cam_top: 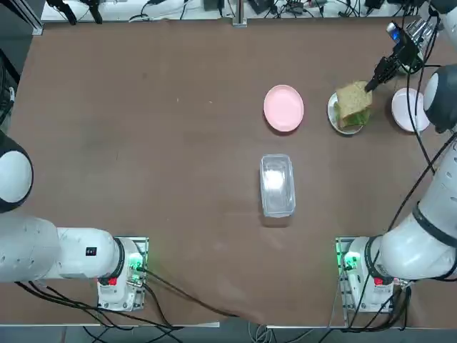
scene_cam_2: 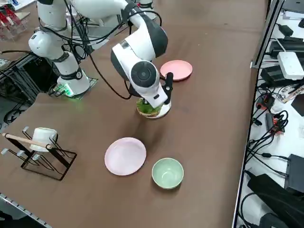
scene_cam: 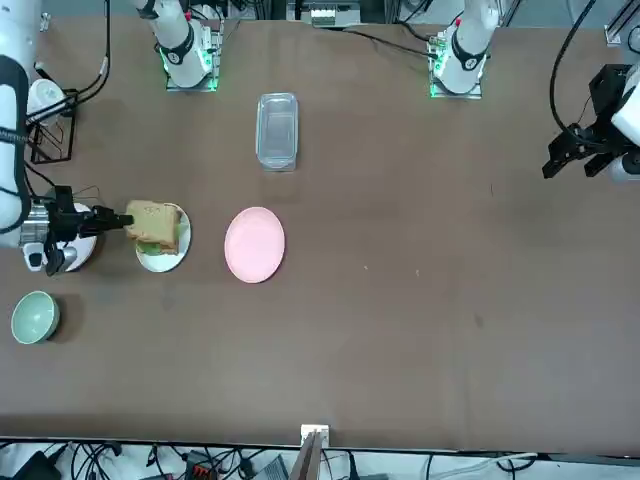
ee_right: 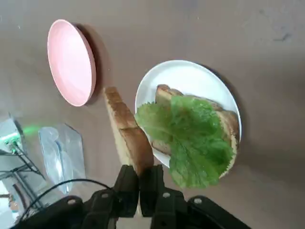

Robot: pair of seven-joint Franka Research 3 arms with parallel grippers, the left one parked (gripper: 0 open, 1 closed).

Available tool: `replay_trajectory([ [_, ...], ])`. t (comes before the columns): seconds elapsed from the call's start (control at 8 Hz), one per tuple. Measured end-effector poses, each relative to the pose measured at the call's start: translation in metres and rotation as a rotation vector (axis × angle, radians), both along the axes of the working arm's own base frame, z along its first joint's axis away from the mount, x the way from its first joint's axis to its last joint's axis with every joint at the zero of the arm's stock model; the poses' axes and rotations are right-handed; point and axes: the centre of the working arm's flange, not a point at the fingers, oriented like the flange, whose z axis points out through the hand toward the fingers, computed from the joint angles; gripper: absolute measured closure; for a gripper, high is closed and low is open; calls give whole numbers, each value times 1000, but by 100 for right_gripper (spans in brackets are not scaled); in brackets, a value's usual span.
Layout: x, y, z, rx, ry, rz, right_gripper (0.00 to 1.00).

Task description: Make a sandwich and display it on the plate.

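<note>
Right gripper: above the table near the white plate, its fingers (ee_right: 127, 183) pinching one bread slice by the edge; the gripper (ee_right: 139, 171) holds nothing else.
Held slice: tan-brown upper bread slice (ee_right: 125, 131), clear of the tabletop, over part of the plate in the top view; whether it brushes the greens is hard to judge from these angles.
White plate: plate (ee_right: 183, 76) flat on the table, between the pink plate and the pale plate in the top view.
Lower slice: bread (ee_right: 231, 125) lying on the white plate, mostly covered.
Greens: ruffled lettuce (ee_right: 195, 138) over the lower slice, spilling past the plate's rim in the wrist view.
Pink plate: stronger pink (cam_top: 283, 108), well apart from the gripper.
Pale plate: pinkish-white (scene_cam_2: 125, 156), near the green bowl (scene_cam_2: 167, 173).
Container: clear, rectangular (cam_top: 278, 186), nearer the arm bases than the pink plate.
Rack: black wire (scene_cam_2: 52, 164), white mug (scene_cam_2: 43, 137) on it.
</note>
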Motion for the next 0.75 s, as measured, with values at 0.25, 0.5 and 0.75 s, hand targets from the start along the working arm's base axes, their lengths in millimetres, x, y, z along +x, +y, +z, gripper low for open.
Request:
replay_trajectory([
  [0.25, 5, -5, -9, 9, 19, -1, 94],
  [0.5, 5, -6, -19, 19, 30, -9, 94],
  [0.75, 2, -13, -29, 30, 41, -31, 94],
])
